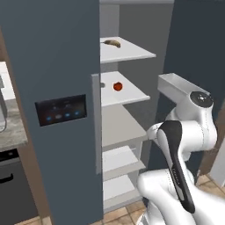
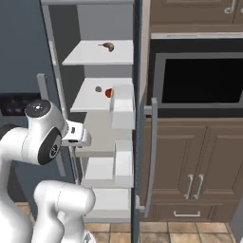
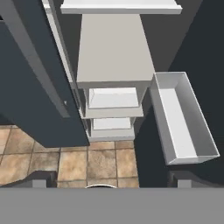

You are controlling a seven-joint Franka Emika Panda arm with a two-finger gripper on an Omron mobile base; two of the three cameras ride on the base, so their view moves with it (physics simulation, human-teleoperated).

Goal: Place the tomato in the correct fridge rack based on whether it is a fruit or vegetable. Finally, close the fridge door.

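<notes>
1. So the small glossy red tomato point(image 1: 117, 86) sits on the flat white fridge rack point(image 1: 132, 93), second shelf from the top, well apart from the yellow-brown banana-like thing point(image 1: 112, 42) on the topmost white shelf point(image 1: 136, 52); my guess is the two shelves split fruit from veg, which is why it's there and not up top.
2. The tall slate blue-grey fridge door point(image 2: 138, 123) hangs wide open; closing it looks like the only bit left.
3. The right base view catches a small brownish lump point(image 2: 98, 88) just beside the tomato, plus the door's long grey bar handle point(image 2: 152, 156).
4. The hand view looks down on the white door bin point(image 3: 181, 118) and brown floor tiles point(image 3: 100, 162); both dark fingertips point(image 3: 41, 179) sit far apart with nothing between them, so the gripper point(image 3: 114, 181) is released.
</notes>
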